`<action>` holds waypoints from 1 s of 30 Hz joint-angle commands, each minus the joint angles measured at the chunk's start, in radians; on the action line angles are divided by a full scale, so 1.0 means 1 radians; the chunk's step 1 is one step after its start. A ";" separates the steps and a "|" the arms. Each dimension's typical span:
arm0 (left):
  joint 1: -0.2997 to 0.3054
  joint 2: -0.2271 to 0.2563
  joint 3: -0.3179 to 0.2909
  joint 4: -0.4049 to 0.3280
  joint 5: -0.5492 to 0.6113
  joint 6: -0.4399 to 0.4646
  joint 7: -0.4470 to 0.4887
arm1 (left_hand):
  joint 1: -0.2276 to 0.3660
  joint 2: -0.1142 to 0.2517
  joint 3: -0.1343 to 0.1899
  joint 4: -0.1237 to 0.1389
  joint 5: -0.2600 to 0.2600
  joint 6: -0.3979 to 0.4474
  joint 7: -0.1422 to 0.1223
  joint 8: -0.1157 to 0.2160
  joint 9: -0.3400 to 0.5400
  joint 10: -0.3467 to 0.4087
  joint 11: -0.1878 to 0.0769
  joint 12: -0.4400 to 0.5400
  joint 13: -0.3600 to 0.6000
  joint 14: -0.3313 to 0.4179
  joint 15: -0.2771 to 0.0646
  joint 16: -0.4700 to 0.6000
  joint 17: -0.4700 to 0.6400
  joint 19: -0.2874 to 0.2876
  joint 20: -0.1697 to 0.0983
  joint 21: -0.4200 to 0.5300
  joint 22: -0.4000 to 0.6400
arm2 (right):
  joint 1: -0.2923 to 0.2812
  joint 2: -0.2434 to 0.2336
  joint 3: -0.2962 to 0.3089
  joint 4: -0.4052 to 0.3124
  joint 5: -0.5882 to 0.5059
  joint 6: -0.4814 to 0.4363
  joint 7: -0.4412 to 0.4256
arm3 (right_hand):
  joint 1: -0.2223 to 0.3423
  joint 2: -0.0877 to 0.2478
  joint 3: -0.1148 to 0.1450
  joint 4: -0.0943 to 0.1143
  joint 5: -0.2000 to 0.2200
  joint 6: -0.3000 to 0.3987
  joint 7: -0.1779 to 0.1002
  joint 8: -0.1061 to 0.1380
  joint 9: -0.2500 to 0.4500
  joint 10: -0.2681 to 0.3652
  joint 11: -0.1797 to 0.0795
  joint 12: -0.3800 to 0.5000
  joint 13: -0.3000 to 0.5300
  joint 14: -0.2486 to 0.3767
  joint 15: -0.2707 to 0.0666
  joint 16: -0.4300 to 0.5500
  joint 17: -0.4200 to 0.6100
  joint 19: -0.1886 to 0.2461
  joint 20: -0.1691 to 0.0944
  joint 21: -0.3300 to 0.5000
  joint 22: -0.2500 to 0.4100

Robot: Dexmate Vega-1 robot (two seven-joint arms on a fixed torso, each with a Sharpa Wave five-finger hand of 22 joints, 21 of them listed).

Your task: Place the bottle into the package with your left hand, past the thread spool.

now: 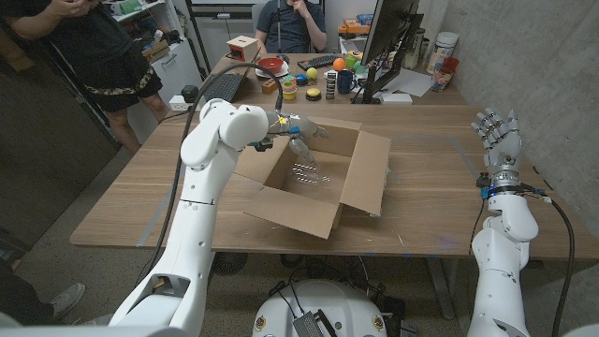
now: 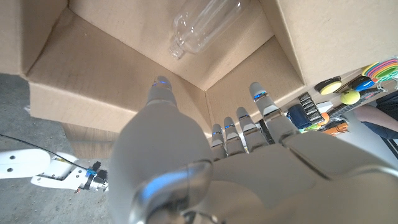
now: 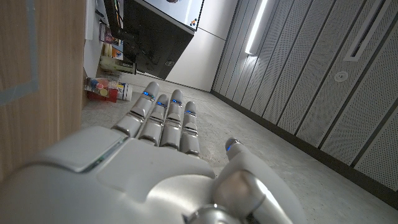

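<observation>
- Where the left arm (image 1: pixel 201 187) rises from the near left corner and bends over the table (image 1: pixel 440 201), the left hand (image 1: pixel 292 129) hangs above the far left part of the open box (image 1: pixel 318 178).
- The left hand holds nothing: in the left wrist view its fingers (image 2: pixel 264 112) are extended and spread apart, pointing down into the box, with clear space between them and the bottle (image 2: pixel 202 25).
- The bottle is a clear plastic one. It lies on its side on the box floor, free of the hand; in the head view it shows as a pale glint at mid floor (image 1: pixel 307 172).
- The box is plain brown cardboard, standing near the table's middle with all flaps folded outward. The near flap (image 1: pixel 295 213) slopes toward the near edge and the right flap (image 1: pixel 368 175) stands tilted to the right.
- Far behind the box, the far end of the table carries small clutter: a red bowl (image 1: pixel 272 65), coloured balls, a dark mug (image 1: pixel 345 81) and a monitor (image 1: pixel 388 42).
- A thread spool cannot be made out with certainty among these items.
- Two persons are present at the far side, one standing far left (image 1: pixel 89 47) and one seated beyond the table (image 1: pixel 292 23).
- At the right edge of the table the right hand (image 1: pixel 498 134) stands raised, fingers straight, side by side and pointing up, holding nothing; the right wrist view confirms extended fingers (image 3: pixel 163 118).
</observation>
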 commanded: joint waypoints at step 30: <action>0.036 -0.077 -0.172 -0.077 -0.178 -0.054 0.231 | -0.045 -0.034 -0.057 0.017 0.011 0.052 0.002 0.016 0.000 0.069 -0.011 0.018 0.002 0.056 -0.014 0.011 -0.003 0.042 -0.015 -0.004 0.002 | 0.007 0.001 0.002 0.017 -0.010 0.015 -0.016 | -0.003 0.000 -0.004 -0.002 0.005 0.003 0.003 0.006 0.003 0.007 0.000 0.005 0.003 0.008 -0.002 0.005 0.003 0.012 -0.001 -0.005 0.003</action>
